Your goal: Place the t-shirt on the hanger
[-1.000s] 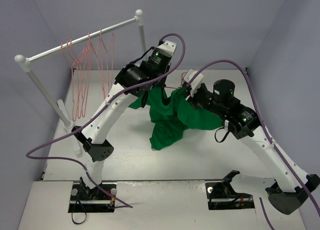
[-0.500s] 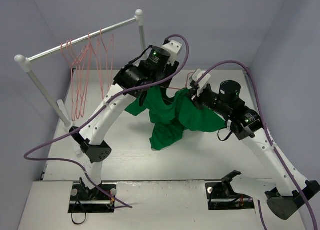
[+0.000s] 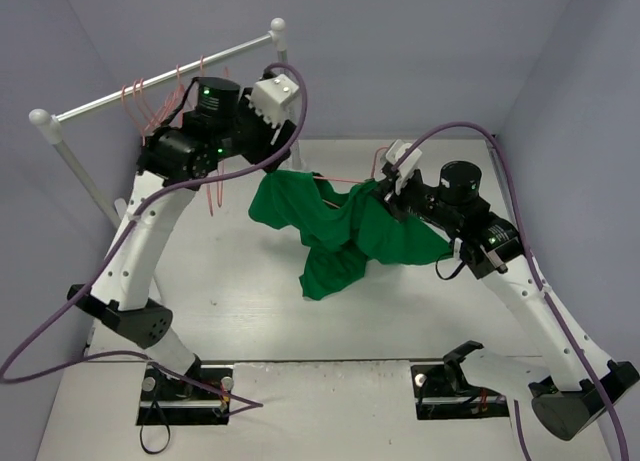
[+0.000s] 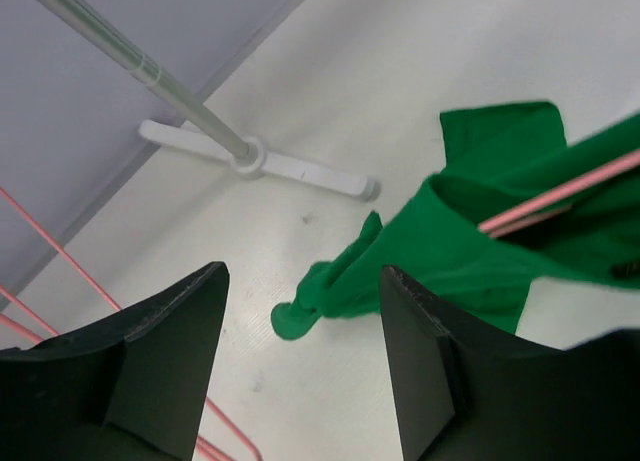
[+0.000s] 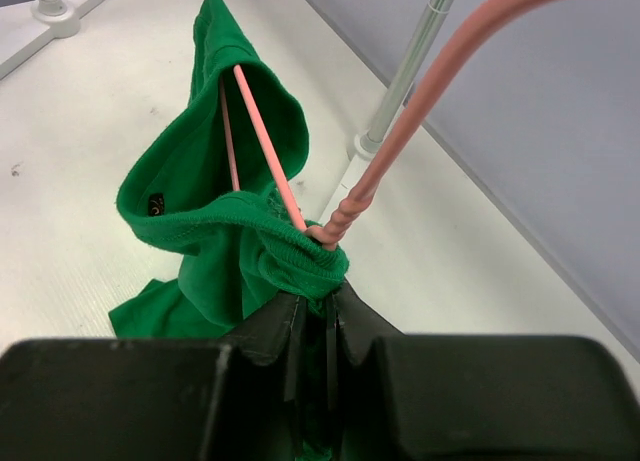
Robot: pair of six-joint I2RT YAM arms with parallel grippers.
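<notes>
The green t-shirt (image 3: 340,236) hangs in a bunch above the table's middle, draped over the pink hanger (image 3: 335,181). My right gripper (image 5: 318,301) is shut on the t-shirt's collar (image 5: 290,256), right where the hanger's twisted neck (image 5: 345,216) comes out of it; the hook curves away up and to the right. One pink wire arm (image 5: 265,141) runs inside the raised shoulder of the fabric. My left gripper (image 4: 300,281) stands open and empty, up to the left of the t-shirt (image 4: 450,251), apart from it. In the top view it (image 3: 288,141) sits close to the rack.
A white rack bar (image 3: 160,83) crosses the back left, carrying several spare pink hangers (image 3: 160,131). Its right post (image 3: 284,66) stands just behind my left wrist, and its foot (image 4: 250,161) lies on the table. Spare hanger wires (image 4: 60,261) run close to my left fingers.
My left gripper opened, let go of the t-shirt and swung up and left toward the rack. The shirt's left side now hangs free on the hanger. The right arm shifted slightly.
</notes>
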